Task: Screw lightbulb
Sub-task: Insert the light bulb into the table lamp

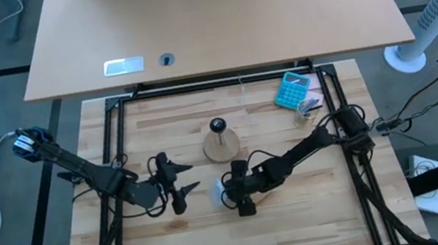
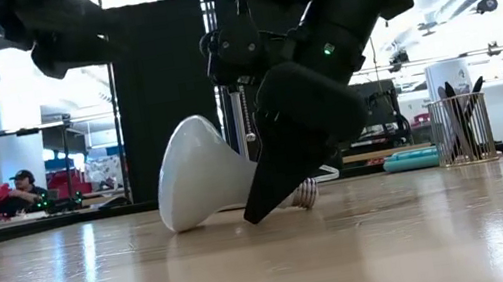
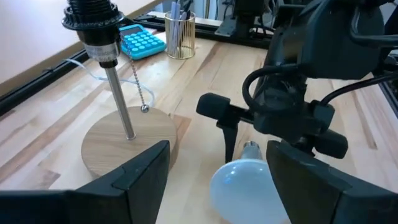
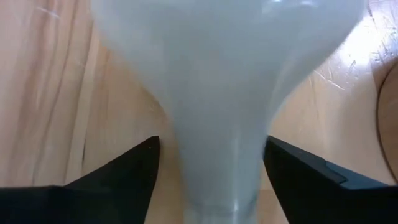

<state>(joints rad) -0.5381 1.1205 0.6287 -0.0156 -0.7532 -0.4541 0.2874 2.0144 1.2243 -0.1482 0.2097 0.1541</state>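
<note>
right hand [image 1: 231, 192] straddles lightbulb [image 3: 245, 186] neck, fingers not touching yet (bulb lying mid-desk), lining up a grasp. left hand [image 1: 178, 183] waits alongside, half-spread, empty.

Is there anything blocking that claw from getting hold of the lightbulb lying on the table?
No, nothing visible. The right claw already straddles the lightbulb at its narrow neck, one finger on either side, with only bare wooden table showing in the gaps.

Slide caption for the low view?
Lightbulb lying on its side on the table, right gripper straddling its neck.
</note>
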